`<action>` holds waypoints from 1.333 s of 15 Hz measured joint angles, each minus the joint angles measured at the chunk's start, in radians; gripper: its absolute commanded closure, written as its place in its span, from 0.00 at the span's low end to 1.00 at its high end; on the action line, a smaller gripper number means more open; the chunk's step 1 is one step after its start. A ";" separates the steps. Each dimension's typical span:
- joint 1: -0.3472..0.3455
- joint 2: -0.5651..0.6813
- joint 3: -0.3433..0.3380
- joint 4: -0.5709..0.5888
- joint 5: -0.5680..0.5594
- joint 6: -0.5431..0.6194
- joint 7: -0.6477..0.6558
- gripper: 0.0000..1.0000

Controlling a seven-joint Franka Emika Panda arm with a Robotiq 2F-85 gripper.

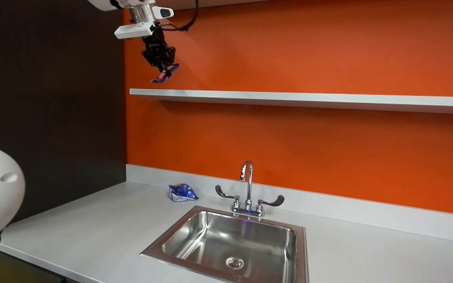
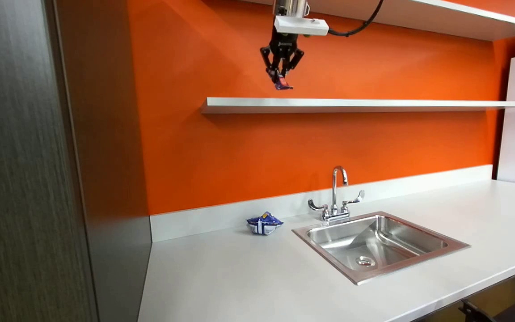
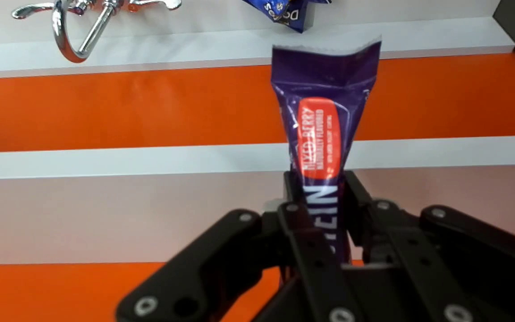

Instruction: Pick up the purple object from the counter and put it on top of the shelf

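A purple wrapped bar [image 3: 324, 80] with a red label is held lengthwise between the fingers of my gripper [image 3: 319, 188], which is shut on it. The bar also shows in both exterior views [image 1: 164, 75] [image 2: 282, 83], tilted in the gripper [image 1: 166, 70] [image 2: 280, 74]. It hangs in the air higher than the white shelf [image 1: 289, 96] [image 2: 351, 103], near the shelf's left end, without touching it. In the wrist view the shelf's front edge [image 3: 105, 165] and pinkish top surface pass behind the bar. The bar's lower part is hidden by the fingers.
A blue packet [image 1: 183, 192] [image 2: 264, 223] lies on the counter [image 1: 92, 232] near the backsplash. A steel sink [image 2: 320, 248] with a tall faucet [image 1: 249, 184] is beside it. A dark panel [image 1: 53, 98] stands left. An upper shelf [image 2: 418, 18] is close to the arm.
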 measured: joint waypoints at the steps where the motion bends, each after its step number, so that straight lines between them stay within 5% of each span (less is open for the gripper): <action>1: 0.000 0.034 -0.005 0.037 -0.006 -0.011 0.004 0.94; 14: 0.095 0.345 -0.100 0.439 -0.024 -0.145 0.037 0.94; 16: 0.103 0.381 -0.103 0.484 -0.027 -0.168 0.045 0.50; 17: 0.105 0.397 -0.104 0.506 -0.029 -0.177 0.050 0.50; 20: 0.108 0.438 -0.106 0.562 -0.036 -0.210 0.067 0.29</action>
